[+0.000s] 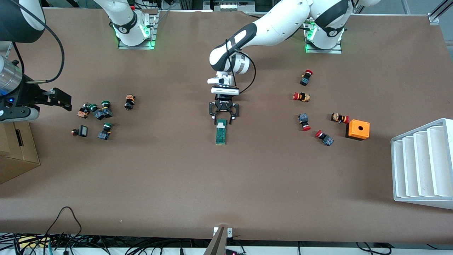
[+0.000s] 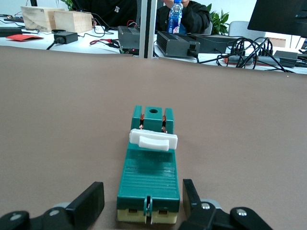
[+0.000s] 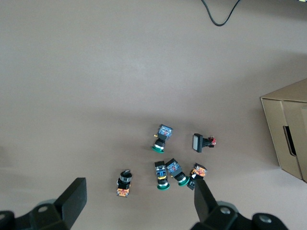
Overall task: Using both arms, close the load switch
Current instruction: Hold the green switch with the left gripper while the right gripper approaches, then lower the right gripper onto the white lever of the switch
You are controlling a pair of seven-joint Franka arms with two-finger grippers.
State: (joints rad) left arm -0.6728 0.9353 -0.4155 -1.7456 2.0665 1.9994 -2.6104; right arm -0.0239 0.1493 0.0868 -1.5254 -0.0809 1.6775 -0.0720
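Note:
The load switch (image 1: 221,134) is a narrow dark-green block that lies flat at the middle of the table. Its white sliding piece (image 2: 153,140) sits across the block (image 2: 149,167), toward the end away from my left gripper. My left gripper (image 1: 223,122) is down at the table and straddles the switch's cream-coloured end. In the left wrist view its fingers (image 2: 91,201) stand on both sides of the block with a narrow gap at each side, so the left gripper (image 2: 142,188) is open. My right gripper (image 1: 62,101) hangs open and empty (image 3: 139,187) over the right arm's end of the table.
Several green-capped buttons (image 1: 99,111) lie under the right gripper (image 3: 165,167). Red-capped buttons (image 1: 304,106) and an orange box with a hole (image 1: 357,129) lie toward the left arm's end. A white ribbed rack (image 1: 424,163) and a cardboard box (image 1: 16,152) stand at the table's two ends.

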